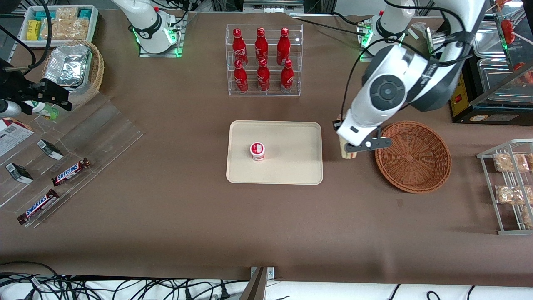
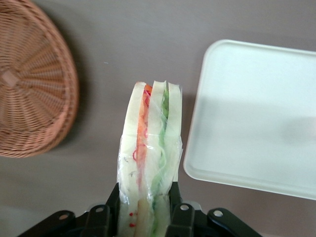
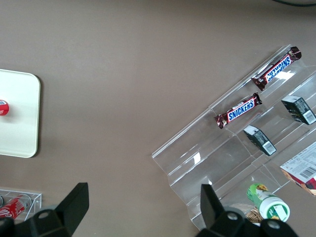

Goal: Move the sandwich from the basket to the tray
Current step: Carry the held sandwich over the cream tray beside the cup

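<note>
- The tray (image 1: pixel 291 171) lies flat in the middle of the surface (image 1: pixel 166 216), nearer the front camera than a clear rack of red bottles (image 1: pixel 263 58). A small red-and-white cup (image 1: pixel 257 151) stands on it; most of the tray is bare.
- The sandwich (image 2: pixel 150 163) is in the air, clenched between the two fingers of the hand (image 2: pixel 145 217). The wrist view shows the fingers pressed on both bread faces of the wedge, with its red and green filling edge showing between them.
- In the front view the hand (image 1: pixel 349 151) hangs over the bare strip of surface between tray and basket, just beside the tray's edge on the working arm's end, with the sandwich (image 1: pixel 347 153) poking out below it. It is not yet over the tray.
- The basket (image 1: pixel 413 156) sits toward the working arm's end of the surface and holds nothing now.
- As I judge it, the task is well past halfway: the pick from the basket is done and the carry is nearly complete.
- What is left is a short move over the tray, lowering onto a bare part clear of the cup, and letting go.
</note>
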Robot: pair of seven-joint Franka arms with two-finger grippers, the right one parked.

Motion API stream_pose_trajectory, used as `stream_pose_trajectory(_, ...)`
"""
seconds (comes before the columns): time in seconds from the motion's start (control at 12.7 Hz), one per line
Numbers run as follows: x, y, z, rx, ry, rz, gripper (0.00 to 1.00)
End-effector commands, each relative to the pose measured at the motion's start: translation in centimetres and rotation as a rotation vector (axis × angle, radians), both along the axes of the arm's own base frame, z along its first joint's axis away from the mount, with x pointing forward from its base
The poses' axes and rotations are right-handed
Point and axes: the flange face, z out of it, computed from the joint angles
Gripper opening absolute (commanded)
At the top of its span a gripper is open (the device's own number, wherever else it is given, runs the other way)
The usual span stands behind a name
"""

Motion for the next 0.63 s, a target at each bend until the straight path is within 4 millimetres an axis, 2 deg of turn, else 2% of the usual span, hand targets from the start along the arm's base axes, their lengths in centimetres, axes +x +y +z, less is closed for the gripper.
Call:
stream_pose_trajectory(0.0, -0.3, -2.7, -1.5, 0.001, -0.008, -0.039, 0.40)
stream_pose_trajectory(0.39, -2.7, -9.3, -5.5, 0.032, -0.071, -0.022, 0.41)
stream_pose_trajectory(0.55, -3.1, -10.7, -7.7, 0.036, -0.089, -0.038, 0.41)
